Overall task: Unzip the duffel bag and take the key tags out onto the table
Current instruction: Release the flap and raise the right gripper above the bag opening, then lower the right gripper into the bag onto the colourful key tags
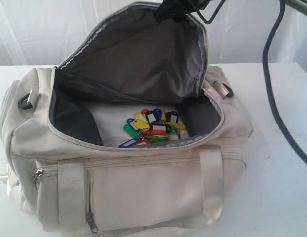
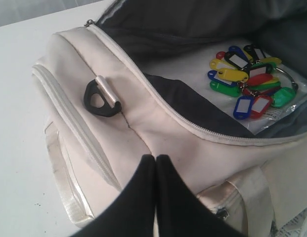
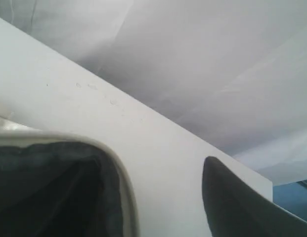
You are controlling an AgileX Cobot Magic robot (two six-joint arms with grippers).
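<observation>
**Duffel bag unzipped, key tags still inside.** The duffel bag (image 1: 143, 182) stands on the white table (image 1: 277, 187) with its main zip undone. Your right gripper (image 1: 169, 11) is at the top rim of the raised flap (image 1: 133, 54), whose dark grey lining faces the exterior camera. In your right wrist view one finger (image 3: 242, 202) stands clear of the flap's cream rim, with bare table showing between them. The other finger is hidden, so read the jaws as apart and clamped on nothing.

Your left gripper (image 2: 156, 170) hangs over one end of the bag, near a black clip (image 2: 100, 98) with a metal sleeve. Its two black fingers are pressed together with nothing between them.

The key tags (image 1: 151, 127) lie in a bunch on the bag's pale floor, just behind the front rim of the opening, not yet on the table. You can see yellow, green, blue, red and black tags, joined on a metal ring (image 2: 289, 79). A dark cable (image 1: 268, 94) crosses the table's right side in the exterior view.
</observation>
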